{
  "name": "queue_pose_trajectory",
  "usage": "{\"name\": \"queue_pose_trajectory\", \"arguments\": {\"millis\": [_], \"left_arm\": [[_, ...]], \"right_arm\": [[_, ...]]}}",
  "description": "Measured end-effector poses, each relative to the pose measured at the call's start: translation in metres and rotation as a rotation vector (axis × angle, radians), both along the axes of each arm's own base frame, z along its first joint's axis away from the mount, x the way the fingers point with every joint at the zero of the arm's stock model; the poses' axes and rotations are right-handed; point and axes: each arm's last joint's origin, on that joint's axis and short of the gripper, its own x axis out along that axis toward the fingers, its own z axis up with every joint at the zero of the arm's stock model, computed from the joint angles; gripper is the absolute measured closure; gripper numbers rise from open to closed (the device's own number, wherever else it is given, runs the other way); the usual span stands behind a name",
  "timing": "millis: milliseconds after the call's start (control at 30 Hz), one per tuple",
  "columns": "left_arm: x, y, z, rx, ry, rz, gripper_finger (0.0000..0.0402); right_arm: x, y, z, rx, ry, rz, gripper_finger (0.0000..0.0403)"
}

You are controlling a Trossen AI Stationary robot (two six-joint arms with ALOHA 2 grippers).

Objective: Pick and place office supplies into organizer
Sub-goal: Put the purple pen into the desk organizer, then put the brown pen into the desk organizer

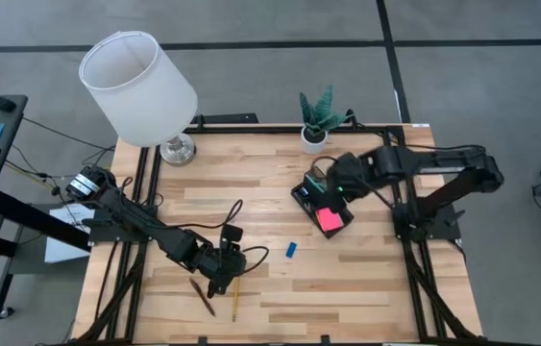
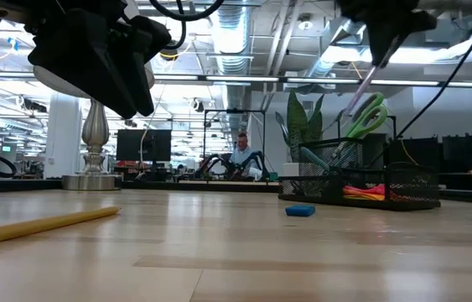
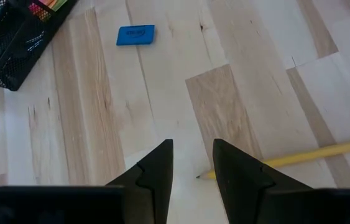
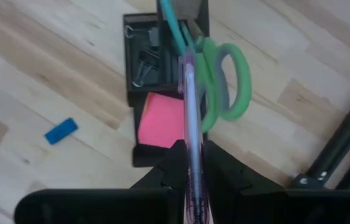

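Pen (image 4: 191, 118), light, stiff and slick, sits pinched by its barrel in my right jaws (image 4: 193, 163) above the organizer (image 4: 143, 56), while my left jaws (image 3: 192, 163) hang spread over a pencil (image 3: 299, 157).

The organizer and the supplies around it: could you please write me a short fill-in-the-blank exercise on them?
1. The right end effector is shut on a ____ pen above the organizer.
2. The scissors standing in the organizer have ____ handles.
3. The pink sticky-note pad lies ____ the organizer.
4. The blue eraser lies on the bare ____.

Missing words: purple; green; inside; table
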Motion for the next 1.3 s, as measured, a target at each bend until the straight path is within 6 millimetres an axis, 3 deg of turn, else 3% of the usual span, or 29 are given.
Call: {"name": "queue_pose_trajectory", "arguments": {"millis": [467, 833, 1033, 1300], "left_arm": [[0.000, 0.001, 0.000, 0.001, 0.001, 0.002, 0.0295], [0.001, 0.002, 0.000, 0.003, 0.007, 0.007, 0.0295], [0.000, 0.003, 0.000, 0.004, 0.008, 0.007, 0.0295], [-0.001, 0.003, -0.001, -0.002, 0.023, 0.014, 0.0295]], "right_arm": [[0.048, -0.068, -0.060, 0.211, 0.233, 0.172, 0.0366], [0.075, -0.109, -0.094, 0.263, 0.365, 0.304, 0.0313], [0.086, -0.106, -0.089, 0.251, 0.357, 0.349, 0.0280], [0.091, -0.086, -0.050, 0.215, 0.309, 0.418, 0.0256]]}}
